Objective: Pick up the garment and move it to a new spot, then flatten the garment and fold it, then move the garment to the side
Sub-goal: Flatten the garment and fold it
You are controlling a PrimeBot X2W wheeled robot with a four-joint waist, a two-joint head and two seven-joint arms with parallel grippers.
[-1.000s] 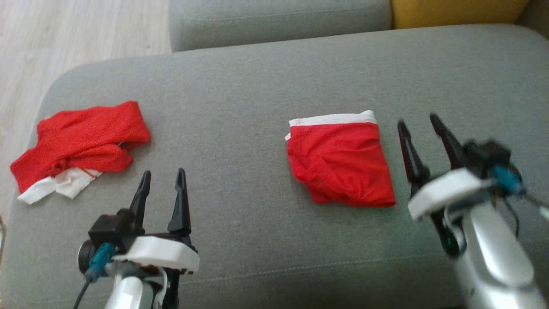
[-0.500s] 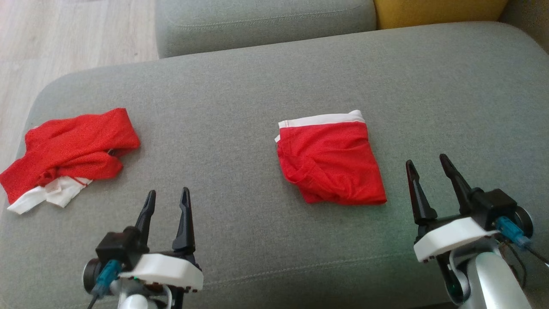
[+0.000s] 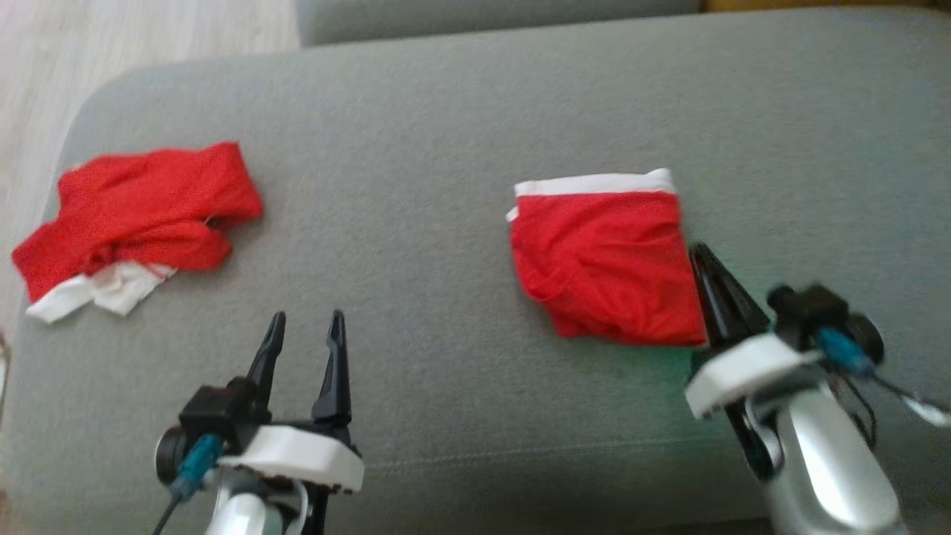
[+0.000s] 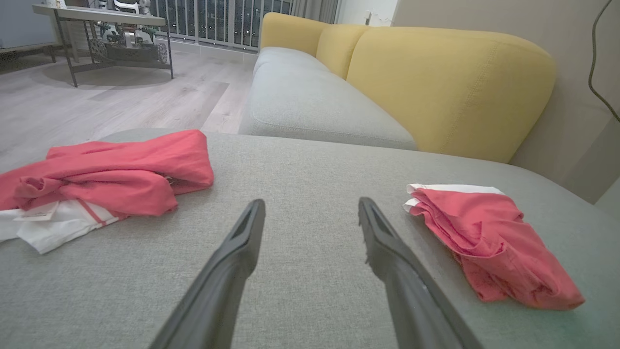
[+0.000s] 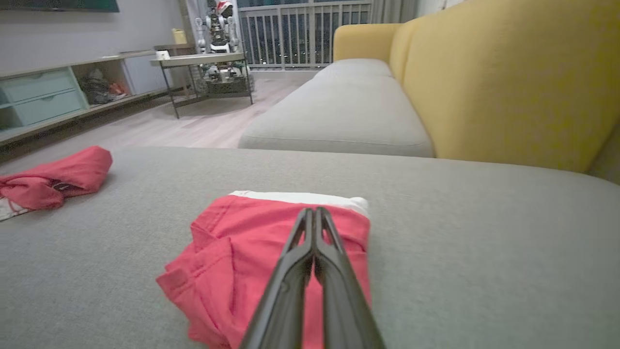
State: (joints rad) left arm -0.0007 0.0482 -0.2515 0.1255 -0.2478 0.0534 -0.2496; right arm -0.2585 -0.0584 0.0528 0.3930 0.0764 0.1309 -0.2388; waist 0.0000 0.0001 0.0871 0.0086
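Note:
A folded red garment (image 3: pixel 605 260) with a white waistband lies right of centre on the grey cushion (image 3: pixel 446 111). My right gripper (image 3: pixel 700 253) is shut, its tips at that garment's right edge. In the right wrist view the closed fingers (image 5: pixel 312 211) lie over the folded garment (image 5: pixel 232 252) with no cloth seen between them. A second red garment (image 3: pixel 141 215), crumpled with white cloth showing, lies at the far left. My left gripper (image 3: pixel 308 316) stands open and holds nothing over bare cushion between the two. The left wrist view shows it (image 4: pixel 311 202) with the crumpled garment (image 4: pixel 116 172) to its left and the folded one (image 4: pixel 484 232) to its right.
The cushion's rounded left edge drops to a wooden floor (image 3: pixel 111 37) just beyond the crumpled garment. A yellow backrest (image 4: pixel 436 87) and another grey seat (image 5: pixel 339 111) lie behind. A metal-framed table (image 5: pixel 203 60) stands far off on the floor.
My right gripper has shut and moved up to the folded garment's right edge. The head camera has shifted. The left gripper stays open in place.

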